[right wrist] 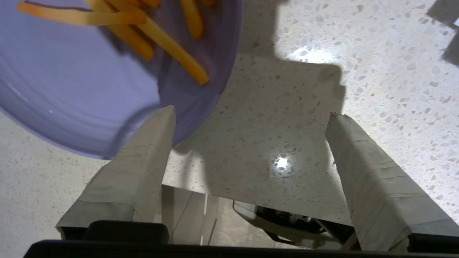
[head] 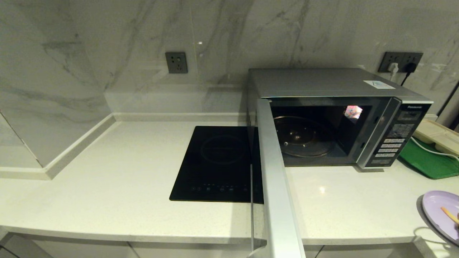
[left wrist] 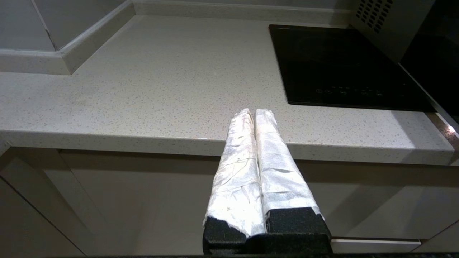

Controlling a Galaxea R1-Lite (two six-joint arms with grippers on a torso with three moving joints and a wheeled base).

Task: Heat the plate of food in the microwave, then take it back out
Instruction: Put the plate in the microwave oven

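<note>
The right pincer (right wrist: 251, 114) hung released, perhaps touching the plate (head: 435, 211) at lower right; the microwave (head: 337, 118) gaped, left pincer (left wrist: 254, 114) clenched empty.

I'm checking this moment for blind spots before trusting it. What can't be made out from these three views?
- Plate of food: cut off by the head view's right edge; the right wrist view also shows only part.
- Right pincer: absent from the head view; whether a finger touches the plate is unclear.
- Left pincer: seen only in its own wrist view.
- Microwave button labels: too small.
- Induction hob: right edge hidden behind the open door.
</note>
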